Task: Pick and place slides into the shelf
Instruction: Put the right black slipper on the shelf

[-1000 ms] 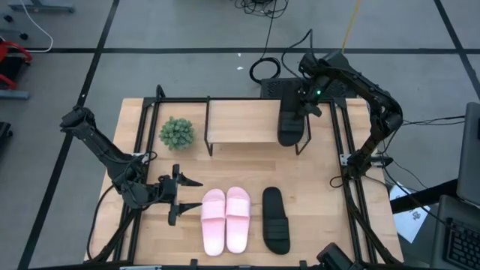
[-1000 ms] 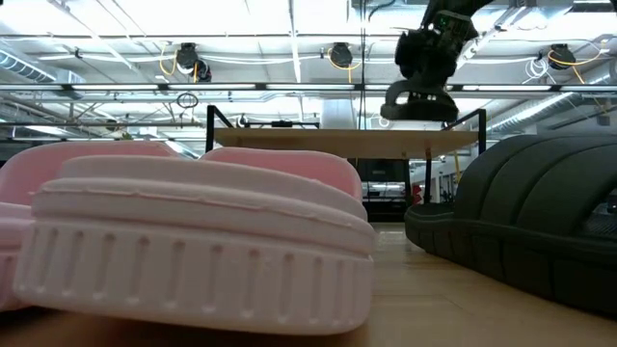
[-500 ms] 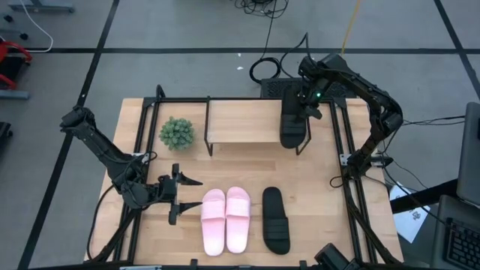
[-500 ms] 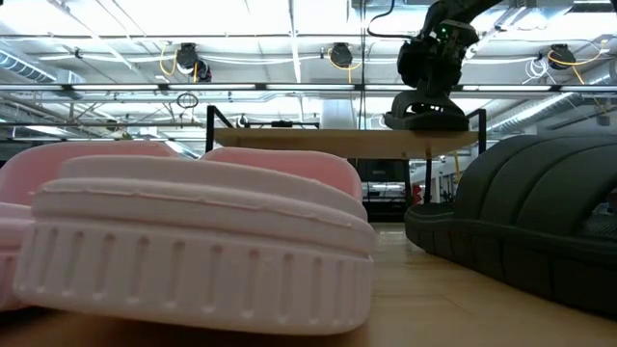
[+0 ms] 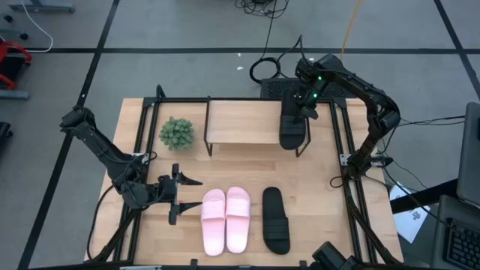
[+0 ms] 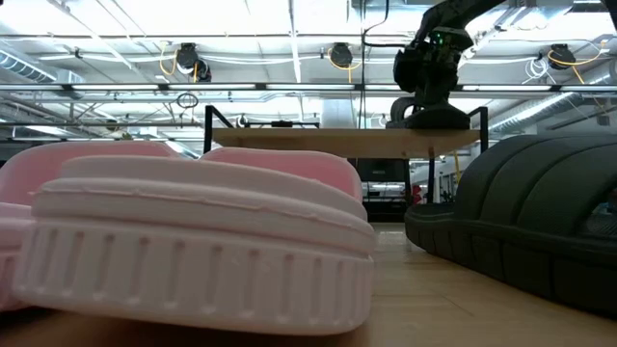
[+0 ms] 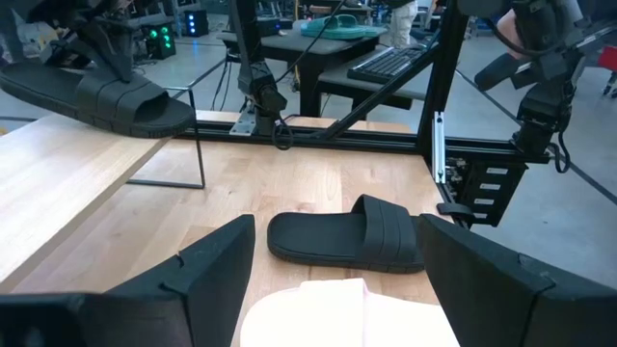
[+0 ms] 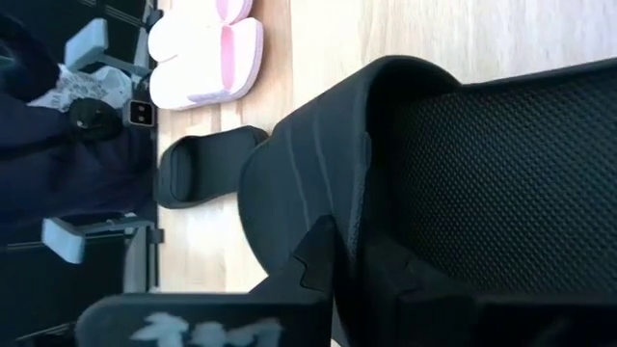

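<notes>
The right claw [image 5: 298, 114] is pinching a black slide [image 5: 292, 129] resting on the shelf's [image 5: 240, 121] right end. The left claw [image 5: 182, 195] is waiting spread apart beside the pink slides [image 5: 226, 218]; another black slide [image 5: 275, 219] is lying on the counter [image 5: 315, 187].

overhead, table-level, two wrist views

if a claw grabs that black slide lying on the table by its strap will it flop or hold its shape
The black slide looks moulded in one thick piece with a chunky sole, so it probably holds its shape. Its arched strap stands up unsupported in the left wrist view, which suggests springy foam, likely light for its bulk. The sole lies flat, so it should slide rather than tip when pushed.
</notes>
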`<state>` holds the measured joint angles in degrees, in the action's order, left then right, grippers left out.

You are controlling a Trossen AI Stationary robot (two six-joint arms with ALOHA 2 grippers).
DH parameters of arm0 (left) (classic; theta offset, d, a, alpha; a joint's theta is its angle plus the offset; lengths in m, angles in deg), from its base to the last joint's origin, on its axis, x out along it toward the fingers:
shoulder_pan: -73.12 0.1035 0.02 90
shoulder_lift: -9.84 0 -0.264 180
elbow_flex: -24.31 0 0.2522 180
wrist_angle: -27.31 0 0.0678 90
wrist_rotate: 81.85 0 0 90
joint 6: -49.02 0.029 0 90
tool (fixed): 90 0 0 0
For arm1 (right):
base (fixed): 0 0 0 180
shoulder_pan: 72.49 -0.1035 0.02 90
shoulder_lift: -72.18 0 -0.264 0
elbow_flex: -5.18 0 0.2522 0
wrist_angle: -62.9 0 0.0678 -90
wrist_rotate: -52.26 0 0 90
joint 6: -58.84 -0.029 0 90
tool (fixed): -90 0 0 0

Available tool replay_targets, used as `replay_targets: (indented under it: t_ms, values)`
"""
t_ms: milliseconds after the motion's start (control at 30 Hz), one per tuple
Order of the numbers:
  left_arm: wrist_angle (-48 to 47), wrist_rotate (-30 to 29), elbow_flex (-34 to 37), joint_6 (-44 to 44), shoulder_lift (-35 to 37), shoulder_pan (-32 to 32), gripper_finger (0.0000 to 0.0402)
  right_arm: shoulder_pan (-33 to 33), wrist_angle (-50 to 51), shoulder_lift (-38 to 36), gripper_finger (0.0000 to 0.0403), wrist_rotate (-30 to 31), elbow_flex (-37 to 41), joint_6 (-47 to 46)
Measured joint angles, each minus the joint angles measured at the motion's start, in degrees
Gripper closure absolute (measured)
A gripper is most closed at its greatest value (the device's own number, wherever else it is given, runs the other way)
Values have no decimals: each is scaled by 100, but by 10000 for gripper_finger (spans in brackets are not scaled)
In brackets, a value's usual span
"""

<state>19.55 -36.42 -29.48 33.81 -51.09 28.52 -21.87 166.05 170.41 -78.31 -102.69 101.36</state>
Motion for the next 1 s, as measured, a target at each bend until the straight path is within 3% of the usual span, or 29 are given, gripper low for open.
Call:
replay_targets:
  t_ms: [300,733,1000]
  values:
    - [0,-32,0,1,0,1,108,34,-295,-85,369,350,0,-133]
    - [2,-52,0,120,-2,1,108,30,-538,-85,282,471,0,-290]
    - [7,-59,0,122,-2,1,108,26,-593,-150,272,577,0,-434]
